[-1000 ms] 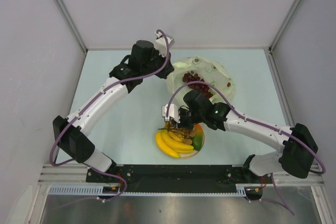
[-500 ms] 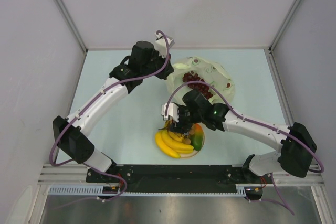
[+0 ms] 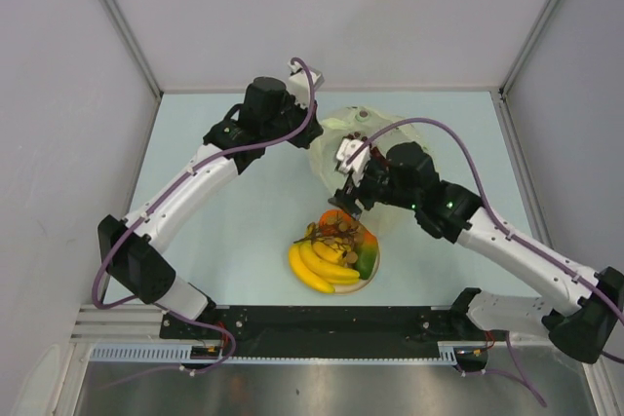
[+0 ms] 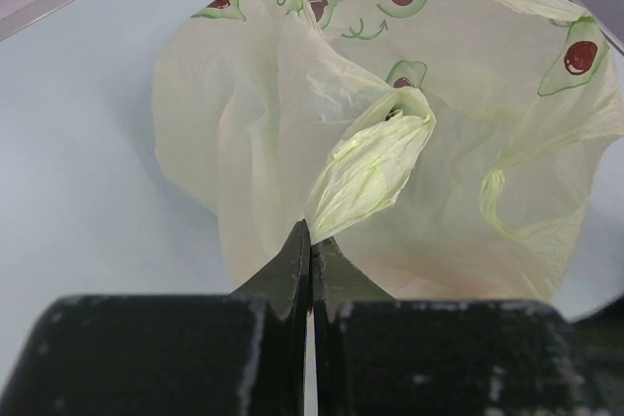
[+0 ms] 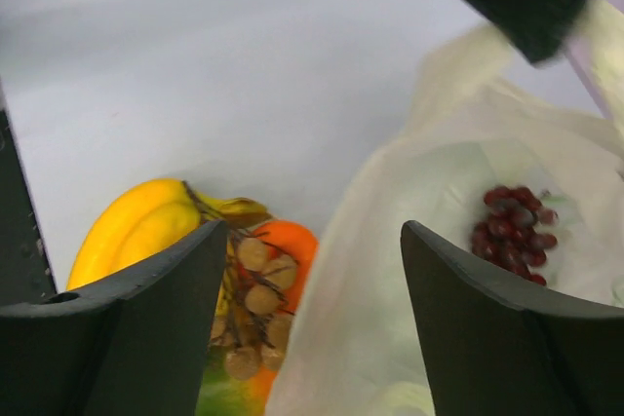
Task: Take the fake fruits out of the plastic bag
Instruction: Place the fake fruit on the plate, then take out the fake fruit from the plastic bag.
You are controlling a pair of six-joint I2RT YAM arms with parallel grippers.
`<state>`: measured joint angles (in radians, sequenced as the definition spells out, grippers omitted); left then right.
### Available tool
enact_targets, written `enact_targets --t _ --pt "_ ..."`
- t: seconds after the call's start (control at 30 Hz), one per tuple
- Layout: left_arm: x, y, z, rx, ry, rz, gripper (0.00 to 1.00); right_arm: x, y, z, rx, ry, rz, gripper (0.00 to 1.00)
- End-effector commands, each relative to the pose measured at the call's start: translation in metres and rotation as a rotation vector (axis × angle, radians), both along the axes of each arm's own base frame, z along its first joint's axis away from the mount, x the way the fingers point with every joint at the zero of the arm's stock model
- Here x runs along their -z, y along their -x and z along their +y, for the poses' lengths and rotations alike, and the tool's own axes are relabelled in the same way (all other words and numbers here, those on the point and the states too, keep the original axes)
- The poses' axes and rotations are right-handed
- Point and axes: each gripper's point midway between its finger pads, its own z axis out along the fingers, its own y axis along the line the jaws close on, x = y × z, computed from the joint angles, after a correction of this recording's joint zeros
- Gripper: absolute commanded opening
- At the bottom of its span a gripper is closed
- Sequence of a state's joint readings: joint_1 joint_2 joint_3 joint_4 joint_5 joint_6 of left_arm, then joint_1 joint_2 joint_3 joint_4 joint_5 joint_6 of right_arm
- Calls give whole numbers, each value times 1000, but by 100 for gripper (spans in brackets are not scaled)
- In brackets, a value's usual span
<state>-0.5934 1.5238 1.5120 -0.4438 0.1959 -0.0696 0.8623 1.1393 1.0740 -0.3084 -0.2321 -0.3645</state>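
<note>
**Right tool spread above plate and bag, left tool pinching the bag**

The right tool (image 5: pixel 312 236) hangs with its jaws wide apart and nothing between them, over the spot where the plate (image 3: pixel 363 283) meets the plastic bag (image 4: pixel 468 143). Beneath it lie an orange (image 5: pixel 292 241) and a brownish grape-like bunch (image 5: pixel 255 284), with the banana bunch (image 5: pixel 136 231) beside them. The plate also holds a red-green mango (image 3: pixel 367 262). The left tool (image 4: pixel 310 258) is clenched on a fold of the bag. A dark red grape bunch (image 5: pixel 512 221) lies in the bag. The bag is pale yellow-green, crinkled and avocado-printed, and it rests on the counter (image 3: pixel 244 241).
</note>
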Motion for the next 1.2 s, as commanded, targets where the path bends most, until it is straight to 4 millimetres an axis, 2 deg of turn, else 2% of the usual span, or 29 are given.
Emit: enact_targets --t 0.0,0.1,0.17,0.27,0.3,0.33,0.43,0.47,0.5,0.53,0.57,0.6,0.7,0.8,0.97,1.0,1.07,1.1,1.13,1.17 --pt "-17 4 2 12 9 -53 0 -3 -48 -42 261 -66 101 72" --pt "-25 9 1 29 23 -63 0 1 -80 -62 387 -87 111 59" --pt "-29 11 2 33 29 -66 0 10 -92 -64 404 -61 100 50" --pt "-33 13 1 41 37 -70 0 35 -109 -61 406 13 85 46" --pt "-35 13 1 41 41 -77 0 37 -116 -58 411 11 74 46" --pt "-35 15 1 45 43 -75 0 53 -124 -55 417 45 84 46" --pt "-44 17 2 46 60 -94 0 62 -149 -52 472 44 53 44" --pt "-47 18 1 53 68 -97 0 78 -161 -53 510 69 65 43" --pt "-51 19 2 53 74 -106 0 71 -172 -49 522 40 47 43" --pt "-51 20 2 55 76 -105 0 74 -183 -53 568 34 51 43" --pt "-52 21 2 57 77 -106 0 91 -192 -55 612 39 95 42" --pt "-53 22 2 58 79 -108 0 84 -202 -53 635 10 99 41" --pt "-50 24 3 66 77 -105 0 90 -230 -58 699 -41 123 40" --pt "-45 26 2 83 68 -98 0 98 -248 -58 716 -57 128 43" --pt "-38 25 4 85 39 -95 0 107 -266 -52 709 -90 154 49" --pt "-37 24 5 80 32 -100 0 118 -269 -51 717 -87 174 50" --pt "-35 23 6 77 19 -101 0 119 -275 -43 698 -107 188 50" --pt "-34 22 7 71 17 -99 0 131 -278 -40 701 -102 211 50" --pt "-33 21 7 69 11 -98 0 125 -285 -37 703 -116 204 49" --pt "-33 21 8 78 -5 -114 0 129 -289 -36 713 -114 207 49"
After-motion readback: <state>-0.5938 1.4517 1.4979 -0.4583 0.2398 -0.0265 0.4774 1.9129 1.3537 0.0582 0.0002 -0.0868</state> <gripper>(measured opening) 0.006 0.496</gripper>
